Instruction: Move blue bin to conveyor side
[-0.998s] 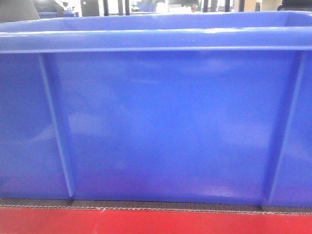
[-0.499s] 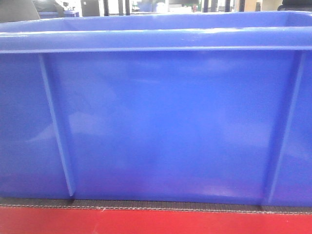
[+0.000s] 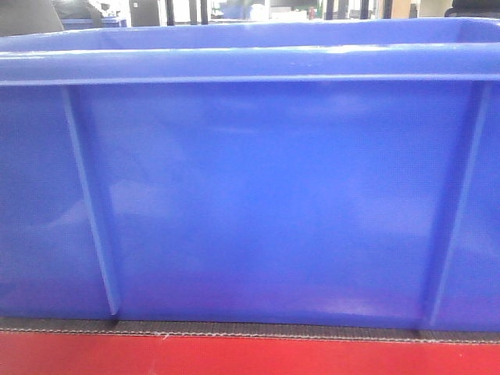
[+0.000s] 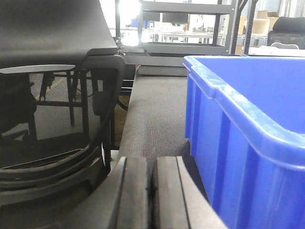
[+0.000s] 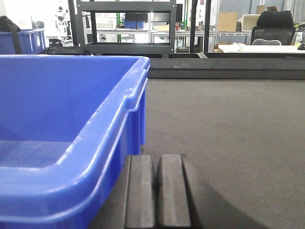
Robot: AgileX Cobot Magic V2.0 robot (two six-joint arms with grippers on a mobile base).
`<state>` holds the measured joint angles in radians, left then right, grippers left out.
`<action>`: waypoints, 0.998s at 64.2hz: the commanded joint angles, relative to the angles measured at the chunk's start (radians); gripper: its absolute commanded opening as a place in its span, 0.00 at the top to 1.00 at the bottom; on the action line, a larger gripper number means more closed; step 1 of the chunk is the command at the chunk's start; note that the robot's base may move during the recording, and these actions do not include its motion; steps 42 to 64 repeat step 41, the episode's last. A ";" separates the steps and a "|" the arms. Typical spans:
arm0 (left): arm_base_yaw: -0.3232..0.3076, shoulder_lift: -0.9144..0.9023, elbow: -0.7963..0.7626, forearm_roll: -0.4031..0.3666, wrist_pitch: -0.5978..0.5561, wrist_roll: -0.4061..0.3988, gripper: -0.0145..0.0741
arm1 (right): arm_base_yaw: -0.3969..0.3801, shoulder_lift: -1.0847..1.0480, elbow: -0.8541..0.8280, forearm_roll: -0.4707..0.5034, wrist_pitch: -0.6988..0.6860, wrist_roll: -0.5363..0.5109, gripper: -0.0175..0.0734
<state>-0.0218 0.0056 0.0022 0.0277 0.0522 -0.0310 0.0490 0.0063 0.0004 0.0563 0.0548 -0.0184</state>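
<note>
Bin [image 3: 266, 195] sits on the belt [image 5: 228, 129] by its red edge [image 3: 250, 355], flanked by my grippers, left [image 4: 152, 195] off its left wall, right [image 5: 156, 191] off its right, both pinched together, holding nothing.

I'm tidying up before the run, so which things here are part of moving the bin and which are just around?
Job:
blue bin
conveyor
left pincer, shut
right pincer, shut

Just around:
black chair
metal rack
second blue bin

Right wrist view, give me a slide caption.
Shut right end effector low on the conveyor belt, beside the empty blue bin.
</note>
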 commanded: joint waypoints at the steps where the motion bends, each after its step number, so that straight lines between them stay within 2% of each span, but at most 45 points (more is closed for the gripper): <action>1: -0.006 -0.006 -0.002 0.004 -0.022 0.001 0.85 | -0.006 -0.006 0.000 0.003 -0.018 -0.010 0.91; 64: -0.006 -0.006 -0.002 0.004 -0.022 0.001 0.85 | -0.006 -0.006 0.000 0.003 -0.018 -0.010 0.91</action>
